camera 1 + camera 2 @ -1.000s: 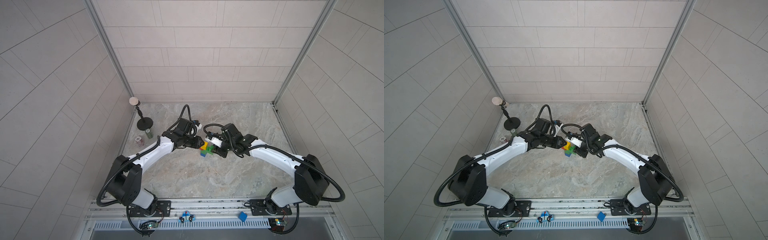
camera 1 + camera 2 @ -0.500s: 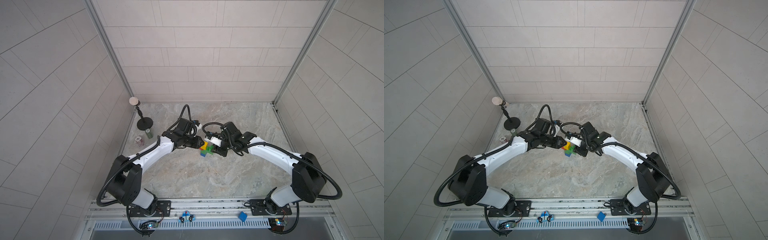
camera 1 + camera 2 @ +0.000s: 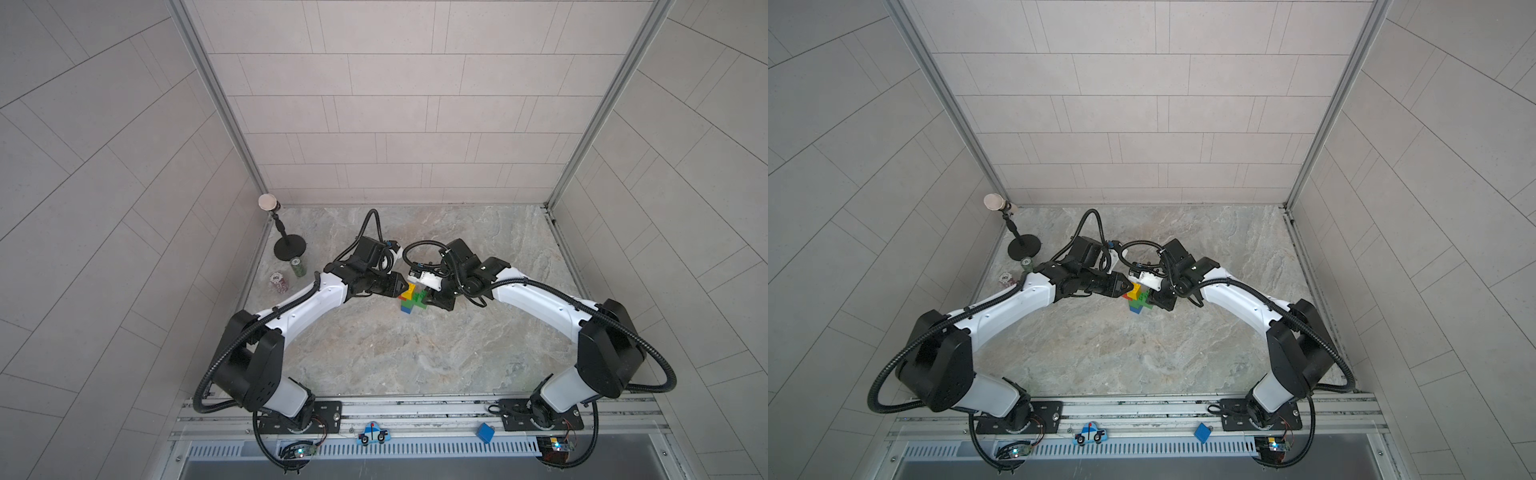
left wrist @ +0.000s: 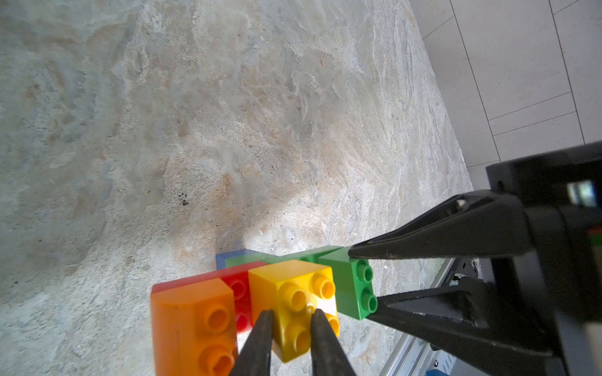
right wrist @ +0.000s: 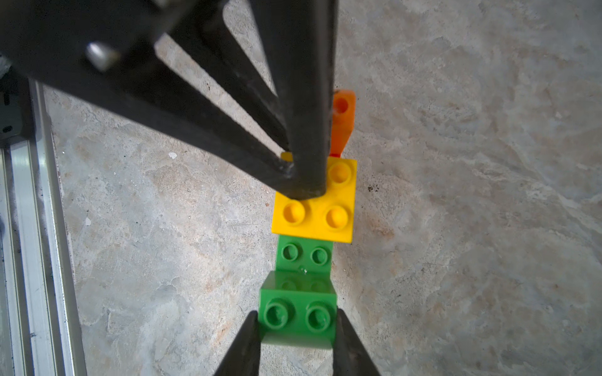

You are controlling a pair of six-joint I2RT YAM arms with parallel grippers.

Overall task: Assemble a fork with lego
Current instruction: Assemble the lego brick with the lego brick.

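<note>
**Both tools steady on the fork's prongs**

You see only your right arm shifted from 1 second ago. The fork (image 3: 411, 299) lies central on the tabletop (image 3: 415, 357). Your left tool (image 4: 290, 314), closed, presses the yellow brick (image 5: 312, 211); your right tool (image 4: 365, 276) grips the end green brick (image 5: 298, 302). Likely a final press.

The fork (image 3: 411, 300) sits mid-way across the table (image 3: 415, 357), between my arms. My left gripper (image 4: 290, 317) presses its middle prong (image 4: 293, 289) from the left, and my right gripper (image 5: 298, 320) clasps the right-hand prong (image 5: 298, 312). A stand (image 3: 289, 249) and two cans (image 3: 297, 267) occupy the far-left corner.
</note>
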